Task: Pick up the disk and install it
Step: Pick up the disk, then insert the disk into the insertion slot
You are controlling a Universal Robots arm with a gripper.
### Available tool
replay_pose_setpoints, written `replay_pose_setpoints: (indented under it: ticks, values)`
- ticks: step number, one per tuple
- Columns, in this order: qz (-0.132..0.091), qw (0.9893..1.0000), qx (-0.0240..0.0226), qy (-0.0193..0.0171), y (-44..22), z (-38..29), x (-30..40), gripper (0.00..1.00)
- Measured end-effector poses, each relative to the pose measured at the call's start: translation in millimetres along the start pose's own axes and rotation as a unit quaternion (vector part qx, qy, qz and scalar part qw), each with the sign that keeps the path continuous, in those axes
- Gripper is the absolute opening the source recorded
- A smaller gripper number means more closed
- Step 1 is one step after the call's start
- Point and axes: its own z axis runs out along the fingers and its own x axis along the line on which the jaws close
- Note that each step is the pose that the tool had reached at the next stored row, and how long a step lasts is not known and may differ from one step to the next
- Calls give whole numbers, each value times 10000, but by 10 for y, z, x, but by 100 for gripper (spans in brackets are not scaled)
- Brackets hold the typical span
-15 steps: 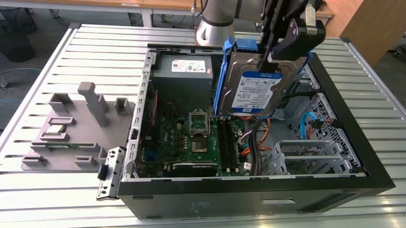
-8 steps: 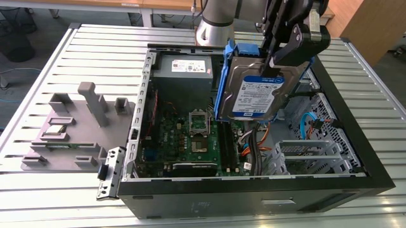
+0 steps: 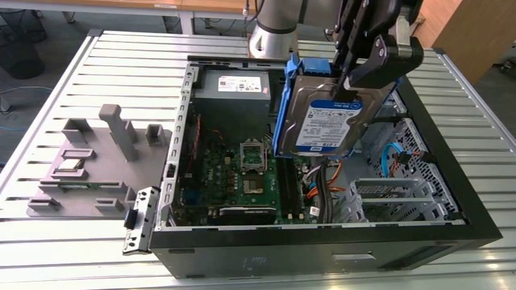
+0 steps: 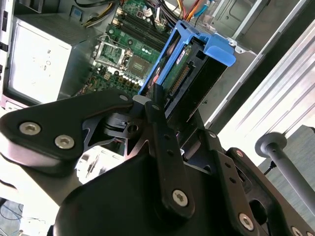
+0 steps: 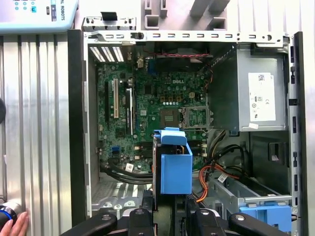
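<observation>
Disk (image 3: pixel 327 124): one. It hangs in the air above the open computer case (image 3: pixel 322 244), touching nothing below. It is tilted, label face toward the exterior view, with its blue bracket along the edges. In the first wrist view the disk (image 5: pixel 175 167) shows end-on, over the edge of the motherboard (image 5: pixel 147 113) and next to the cables. In the second wrist view the disk (image 4: pixel 189 73) points its connector end at the camera.

Tool (image 3: pixel 354 84): one, pinching the disk at its upper edge, one black finger on each face; the same clamp shows in the second wrist view (image 4: pixel 157 96).

Inside the case, counted:
- one motherboard (image 3: pixel 241 175)
- one grey power-supply box (image 3: pixel 234 90) with a white sticker
- one silver drive cage (image 3: pixel 387 193)
- one lone blue bracket (image 5: pixel 266 216) sitting in the cage
- a bundle of orange cables (image 3: pixel 330 175) and one blue cable (image 3: pixel 395 154)

Outside the case: one grey fixture block (image 3: pixel 89 163) on the slatted metal table (image 3: pixel 121 66), at the exterior view's left. One person's hand (image 5: pixel 12 227) rests at the table edge in the first wrist view.
</observation>
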Motion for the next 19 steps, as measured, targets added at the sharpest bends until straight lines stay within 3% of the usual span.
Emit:
replay_pose_setpoints:
  ticks: [3, 19]
  values:
    - [0, 10000, 0, 0, -1, -1, 26, 35]
    - [-1, 10000, 0, -2, -33, -2, 26, 35]
